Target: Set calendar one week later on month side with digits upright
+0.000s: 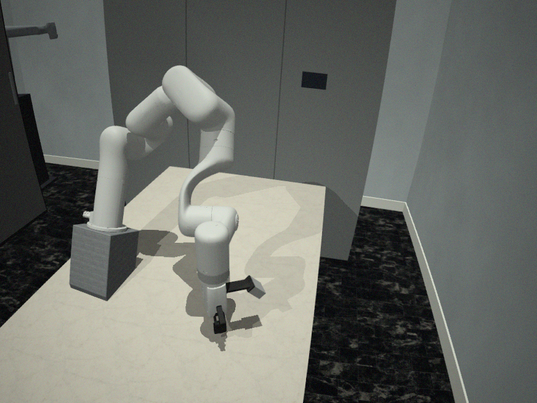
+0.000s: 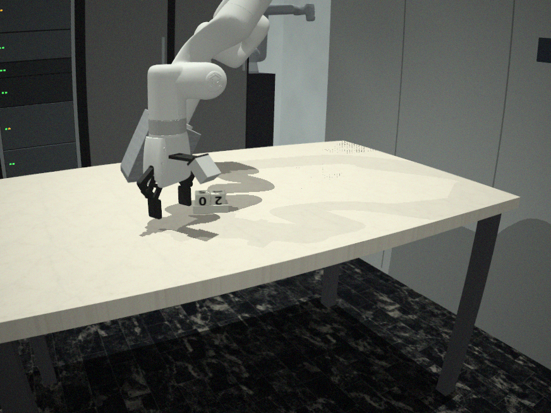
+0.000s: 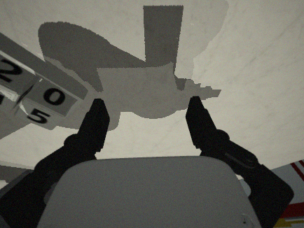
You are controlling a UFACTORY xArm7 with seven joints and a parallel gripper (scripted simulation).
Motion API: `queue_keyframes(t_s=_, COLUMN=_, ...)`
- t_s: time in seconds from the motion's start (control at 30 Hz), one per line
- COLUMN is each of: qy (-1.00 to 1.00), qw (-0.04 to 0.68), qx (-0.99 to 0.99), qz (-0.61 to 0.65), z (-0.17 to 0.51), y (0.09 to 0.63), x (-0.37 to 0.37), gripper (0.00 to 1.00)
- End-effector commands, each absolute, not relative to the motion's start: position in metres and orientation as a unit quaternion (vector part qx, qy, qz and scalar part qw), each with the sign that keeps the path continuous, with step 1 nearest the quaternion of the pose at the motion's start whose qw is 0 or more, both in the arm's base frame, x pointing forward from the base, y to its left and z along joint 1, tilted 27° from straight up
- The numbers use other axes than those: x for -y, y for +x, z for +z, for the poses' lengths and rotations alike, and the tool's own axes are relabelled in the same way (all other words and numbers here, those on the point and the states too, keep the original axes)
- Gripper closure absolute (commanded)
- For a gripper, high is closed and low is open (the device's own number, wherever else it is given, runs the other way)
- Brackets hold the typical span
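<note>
My gripper (image 1: 220, 324) (image 2: 170, 208) (image 3: 147, 108) is open and empty, pointing down low over the table. One finger is close to the end of the small grey tray (image 2: 211, 209) (image 3: 42, 63). Two white cubes stand side by side in the tray. The cube with 0 (image 2: 202, 197) (image 3: 53, 96) is nearer my gripper; the cube with 2 (image 2: 217, 197) (image 3: 10, 71) is farther. In the exterior view the 2 is upside down. The wrist view also shows a 5 on the 0 cube's adjoining face, seemingly its top. Tray and cubes are hidden in the top view. No month's name is legible.
The tray is on the pale table (image 1: 108, 347) (image 2: 289, 249). The arm's grey base block (image 1: 88, 264) stands at the table's left side in the top view. Arm shadows cross the table. A striped coloured surface (image 3: 294, 210) shows at the wrist view's lower right.
</note>
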State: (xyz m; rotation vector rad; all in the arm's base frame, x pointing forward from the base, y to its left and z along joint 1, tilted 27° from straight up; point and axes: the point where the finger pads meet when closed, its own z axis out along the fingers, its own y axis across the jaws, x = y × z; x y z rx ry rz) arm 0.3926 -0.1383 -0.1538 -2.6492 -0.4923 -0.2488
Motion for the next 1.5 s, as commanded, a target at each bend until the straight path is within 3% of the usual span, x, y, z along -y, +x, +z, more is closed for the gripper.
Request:
queue_keyframes(t_s=0.0, qy=-0.956, qw=0.214, qx=0.177, qz=-0.091, z=-0.153, y=0.394, x=0.140, gripper=0.00)
queue_keyframes(t_s=1.2, qy=-0.958, qw=0.215, qx=0.166, qz=-0.088, z=-0.125, y=0.390, x=0.154, gripper=0.00)
queue_keyframes(t_s=1.47, qy=-0.971, qw=0.224, qx=0.051, qz=-0.062, z=-0.124, y=0.381, x=0.150, gripper=0.00)
